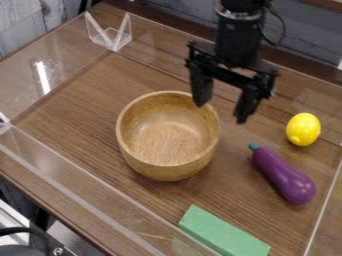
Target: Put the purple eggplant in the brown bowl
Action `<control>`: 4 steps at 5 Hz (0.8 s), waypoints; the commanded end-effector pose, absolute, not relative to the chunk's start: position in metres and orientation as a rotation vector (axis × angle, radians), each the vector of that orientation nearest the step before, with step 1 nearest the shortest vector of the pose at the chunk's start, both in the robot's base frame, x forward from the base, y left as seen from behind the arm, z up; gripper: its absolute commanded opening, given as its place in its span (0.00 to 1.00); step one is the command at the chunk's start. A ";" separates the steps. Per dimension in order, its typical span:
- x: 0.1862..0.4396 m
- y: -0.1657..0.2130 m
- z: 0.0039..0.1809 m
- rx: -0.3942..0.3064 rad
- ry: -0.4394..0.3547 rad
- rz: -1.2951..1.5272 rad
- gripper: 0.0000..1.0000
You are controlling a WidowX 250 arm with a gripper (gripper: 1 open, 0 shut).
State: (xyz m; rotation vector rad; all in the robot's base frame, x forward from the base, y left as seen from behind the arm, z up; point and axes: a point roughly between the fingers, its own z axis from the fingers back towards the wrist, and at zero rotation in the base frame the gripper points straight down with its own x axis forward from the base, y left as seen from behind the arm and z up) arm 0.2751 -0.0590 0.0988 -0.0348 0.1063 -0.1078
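Pincer (225,101) pointing down, jaws spread wide, nothing held; likely staged for top-down grasp. Eggplant (282,175) on bench (80,95), below and right of pincer, well apart, not touched. Bowl (167,134) just below-left of pincer, empty, ready as drop point. Lemon (303,129) right of pincer, near eggplant stem. Eggplant: glossy purple, elongated, dark stem tip toward pincer, lying flat.

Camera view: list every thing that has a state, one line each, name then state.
gripper: open, pointing down, holding nothing, above the table beside the bowl's far right rim.
brown bowl: upright, empty.
purple eggplant: lying on the table right of the bowl, untouched.
yellow lemon: resting on the table, untouched.
green block: lying flat at the near edge.
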 end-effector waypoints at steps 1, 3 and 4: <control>0.275 -0.082 0.111 -0.062 0.007 -0.110 1.00; 0.270 -0.105 0.100 -0.099 -0.035 -0.062 1.00; 0.270 -0.112 0.093 -0.111 -0.046 -0.041 1.00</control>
